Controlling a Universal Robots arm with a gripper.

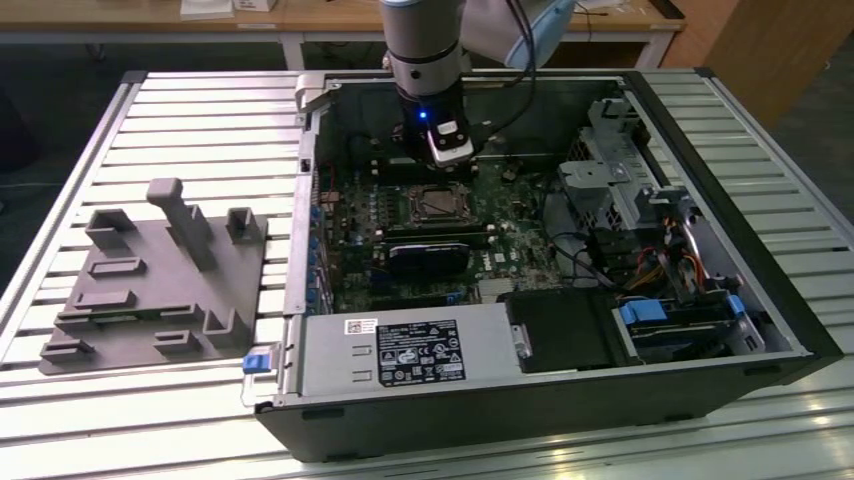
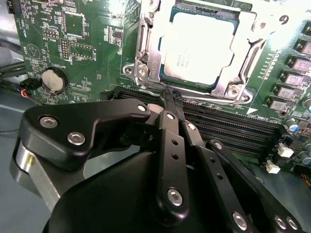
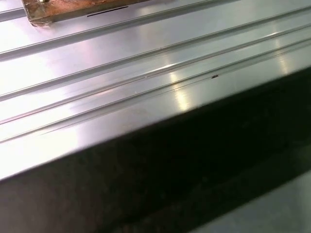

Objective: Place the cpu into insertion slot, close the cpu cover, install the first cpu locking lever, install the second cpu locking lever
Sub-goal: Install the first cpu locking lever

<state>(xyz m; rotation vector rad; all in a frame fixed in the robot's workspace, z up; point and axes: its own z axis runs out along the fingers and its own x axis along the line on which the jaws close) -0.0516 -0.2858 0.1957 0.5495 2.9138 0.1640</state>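
cpu [image 2: 197, 46] is seated in the insertion slot [image 1: 438, 204]. The cpu cover [image 2: 245, 46] is already down over it, with the frame lying flat round the chip edges. Gripper [image 2: 169, 99] has its fingers pinched together with nothing visible between them. The tips sit right at the slot's edge, on the side facing the memory slots [image 2: 228, 128]. In the exterior view it hangs just beside the slot, over the motherboard [image 1: 514, 215]. Can't tell if either locking lever is hooked. Reads as the lever stage. My take on doing it well: keep the closed tips on the lever rod only and press down, then sideways under the hook beside the slot, with low steady force. Stay off the chip top and cover window, and don't drag across the memory slots
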